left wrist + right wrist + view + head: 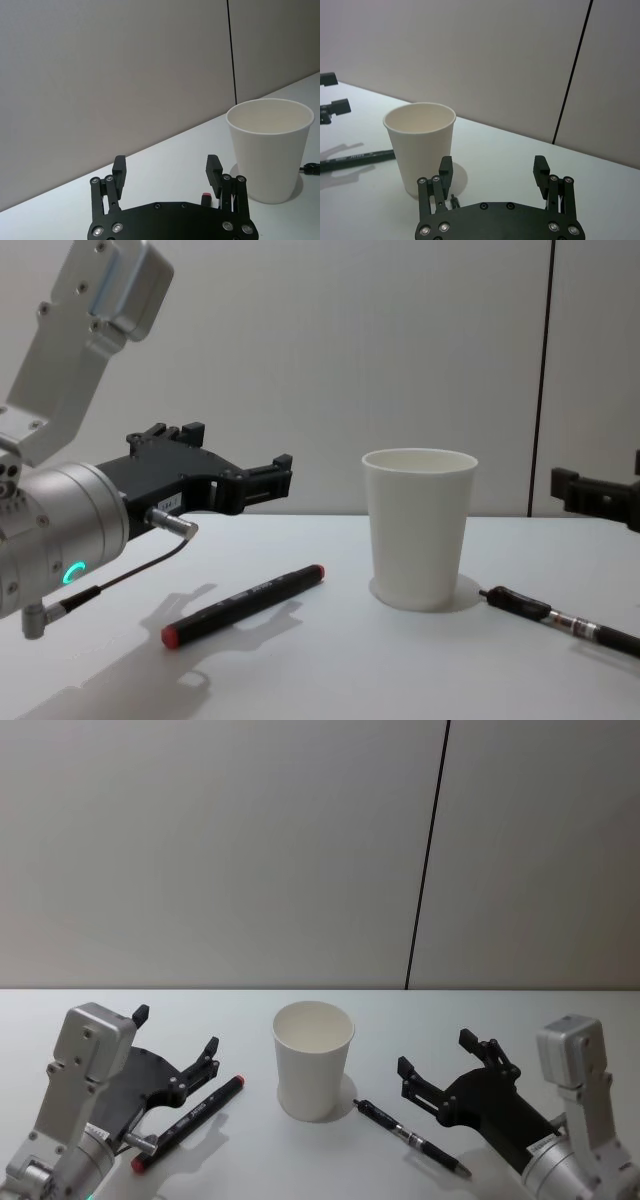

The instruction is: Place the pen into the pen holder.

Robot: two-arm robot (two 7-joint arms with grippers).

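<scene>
The pen holder [313, 1065], a plain white paper cup, stands upright and empty at the table's middle, also seen as the cup [418, 530]. Left of it lies a black pen with red ends [190, 1120], slanting toward the cup. On the cup's right a black pen with a silver band [410, 1138] lies flat on the table. My left gripper [177, 1030] hovers open just above the red-ended pen, empty. Above the table my right gripper [435, 1052] is open beside the silver-banded pen, holding nothing.
The white table [300, 1165] runs back to a grey wall with a dark vertical seam [428, 850]. A thin cable [130, 570] hangs under the left wrist.
</scene>
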